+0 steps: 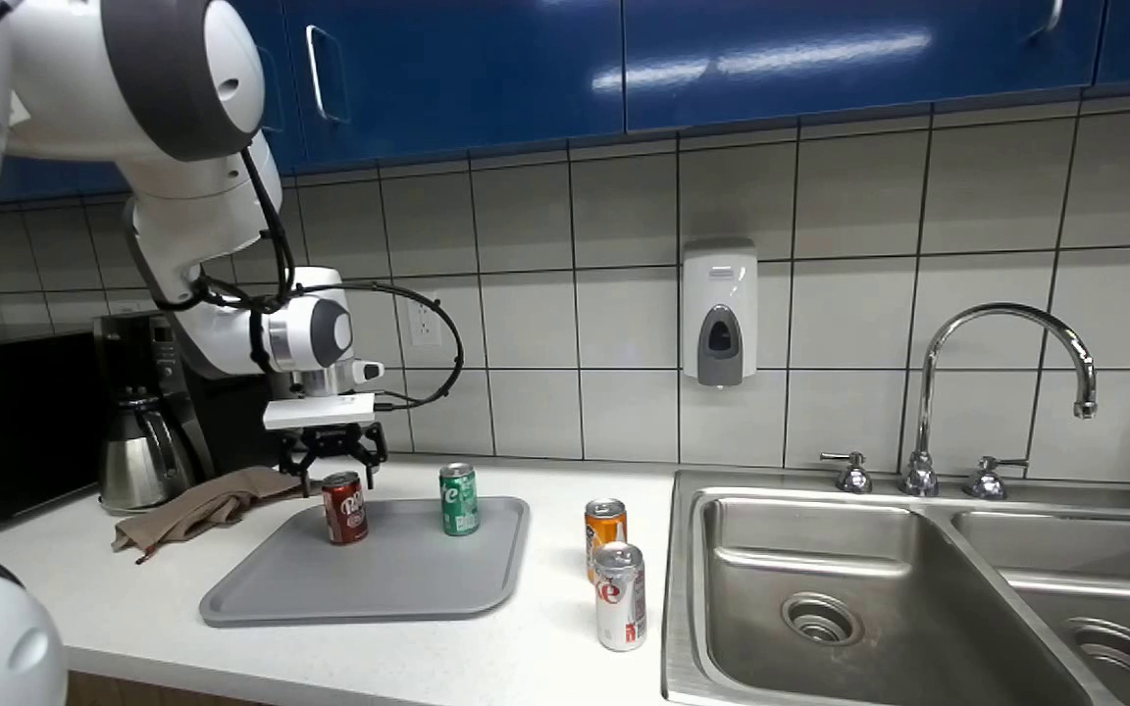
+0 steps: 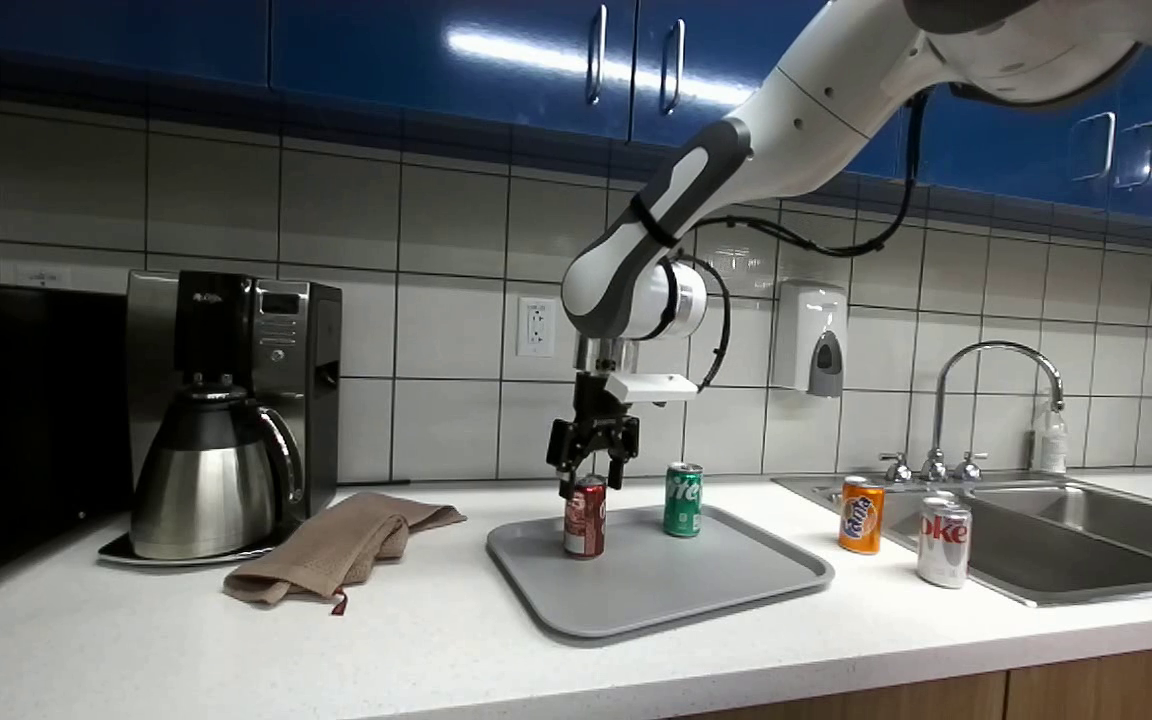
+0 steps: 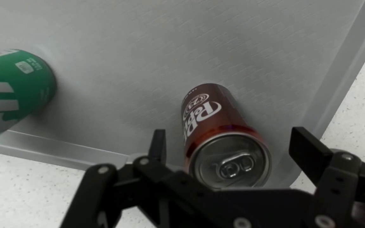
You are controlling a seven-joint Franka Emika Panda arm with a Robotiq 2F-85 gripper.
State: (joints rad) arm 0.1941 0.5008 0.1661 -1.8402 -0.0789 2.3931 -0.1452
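Observation:
My gripper is open above a dark red Dr Pepper can. In the wrist view, its two fingers stand apart on either side of the can's top, with gaps to both sides. The can stands upright on a grey tray; it also shows in an exterior view under the gripper. A green Sprite can stands upright on the same tray, to the side. It shows in the wrist view, cut by the left edge.
An orange Fanta can and a silver Coke can stand on the counter between tray and steel sink. A brown cloth and a coffee maker are on the tray's other side. A tiled wall and blue cabinets are behind.

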